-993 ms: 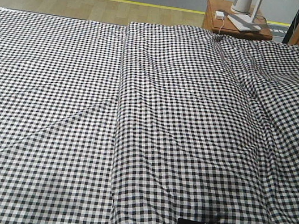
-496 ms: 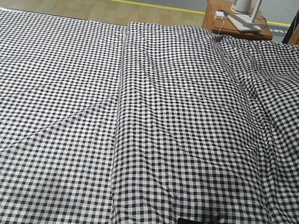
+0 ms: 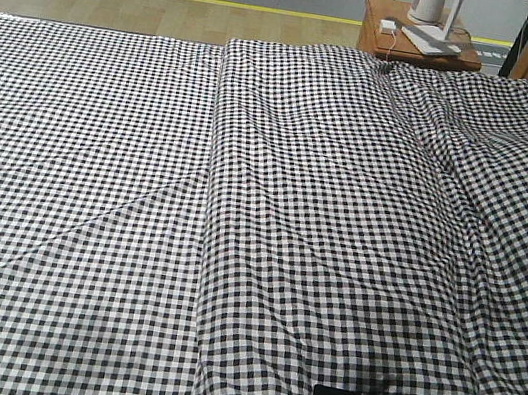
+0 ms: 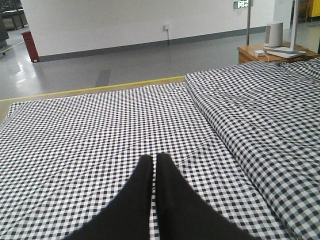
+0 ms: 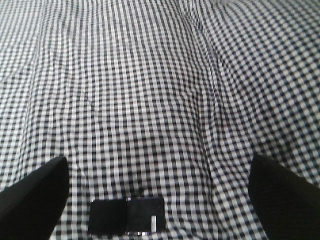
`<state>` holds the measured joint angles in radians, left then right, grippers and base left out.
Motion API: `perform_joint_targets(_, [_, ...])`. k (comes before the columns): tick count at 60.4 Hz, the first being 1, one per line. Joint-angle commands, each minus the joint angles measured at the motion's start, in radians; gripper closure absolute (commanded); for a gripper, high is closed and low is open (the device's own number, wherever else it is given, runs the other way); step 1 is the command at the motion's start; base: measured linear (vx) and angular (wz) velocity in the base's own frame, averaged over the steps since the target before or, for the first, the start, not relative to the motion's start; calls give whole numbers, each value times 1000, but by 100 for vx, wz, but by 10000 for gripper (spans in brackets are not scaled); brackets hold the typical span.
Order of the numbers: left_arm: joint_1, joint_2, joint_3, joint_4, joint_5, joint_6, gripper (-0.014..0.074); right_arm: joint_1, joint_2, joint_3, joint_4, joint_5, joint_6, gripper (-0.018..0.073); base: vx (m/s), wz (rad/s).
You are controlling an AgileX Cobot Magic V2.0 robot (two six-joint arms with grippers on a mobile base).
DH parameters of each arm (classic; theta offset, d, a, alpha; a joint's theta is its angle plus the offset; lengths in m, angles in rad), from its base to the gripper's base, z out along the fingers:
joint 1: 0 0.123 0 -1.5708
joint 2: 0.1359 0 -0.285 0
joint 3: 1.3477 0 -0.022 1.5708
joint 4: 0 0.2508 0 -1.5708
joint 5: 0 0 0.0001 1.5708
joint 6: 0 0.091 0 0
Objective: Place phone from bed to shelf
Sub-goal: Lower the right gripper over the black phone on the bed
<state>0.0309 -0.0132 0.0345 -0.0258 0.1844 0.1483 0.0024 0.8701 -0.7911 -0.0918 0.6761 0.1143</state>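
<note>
The bed (image 3: 95, 179) wears a black-and-white gingham cover, flat on one half and raised beyond a long lengthwise fold. The phone (image 5: 126, 216) lies flat on the raised half, directly on the cloth, well away from the wide-spread fingers of the right pincer (image 5: 157, 159). The left pincer (image 4: 153, 159), fingers pressed together, is over the flat half.
</note>
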Motion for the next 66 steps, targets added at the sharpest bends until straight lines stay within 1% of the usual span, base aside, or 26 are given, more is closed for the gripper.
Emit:
perform_joint_targets(1, [-7,-11,-22,-9,-72,-6,595,-5,27,-57,-25,-14,5,-109,0,0])
perform_joint_targets(7, [-7,-11,-22,-9,-72,-6,595,-10,80,-114,-31,29,10,-105,0,0])
perform_joint_targets(11, [-7,-11,-22,-9,-72,-6,595,-28,114,-144,-29,35,28,-102,0,0])
perform_joint_targets(16, [-7,-11,-22,-9,-72,-6,595,-80,165,-184,-24,41,34,-99,0,0])
perform_joint_targets(19, [-7,-11,-22,-9,-72,-6,595,-129,208,-207,-24,51,23,-97,0,0])
perform_joint_targets(20, [-7,-11,-22,-9,-72,-6,595,-135,213,-213,-22,55,17,-96,0,0])
perform_joint_targets(25, [-7,-11,-22,-9,-72,-6,595,-218,283,-244,15,80,-55,-94,0,0])
perform_joint_targets(27, [-7,-11,-22,-9,-72,-6,595,-260,315,-254,51,86,-99,-94,0,0])
perform_joint_targets(31, [-7,-11,-22,-9,-72,-6,595,-332,367,-268,155,89,-205,-92,0,0])
perform_joint_targets(35, [-7,-11,-22,-9,-72,-6,595,-403,423,-276,286,91,-321,-90,0,0])
perform_joint_targets(36, [-7,-11,-22,-9,-72,-6,595,-424,441,-277,343,91,-356,-88,0,0])
perform_joint_targets(38, [-7,-11,-22,-9,-72,-6,595,-456,471,-277,399,91,-418,-87,0,0])
perform_joint_targets(39, [-7,-11,-22,-9,-72,-6,595,-468,483,-277,440,91,-442,-86,0,0])
perform_joint_targets(41, [-7,-11,-22,-9,-72,-6,595,-497,515,-277,492,91,-501,-84,0,0])
perform_joint_targets(42, [-7,-11,-22,-9,-72,-6,595,-513,535,-277,540,89,-537,-83,0,0])
perform_joint_targets(46, [-7,-11,-22,-9,-72,-6,595,-553,597,-277,639,65,-665,-80,0,0])
perform_joint_targets(47, [-7,-11,-22,-9,-72,-6,595,-569,617,-278,680,56,-700,-80,0,0])
perform_joint_targets(49, [-7,-11,-22,-9,-72,-6,595,-589,653,-282,731,48,-750,-78,0,0])
perform_joint_targets(52, [-7,-11,-22,-9,-72,-6,595,-612,711,-292,792,53,-823,-75,0,0])
perform_joint_targets(57, [-7,-11,-22,-9,-72,-6,595,-640,796,-316,868,85,-906,-74,0,0])
perform_joint_targets(66, [-7,-11,-22,-9,-72,-6,595,-650,947,-354,929,154,-1044,-68,0,0])
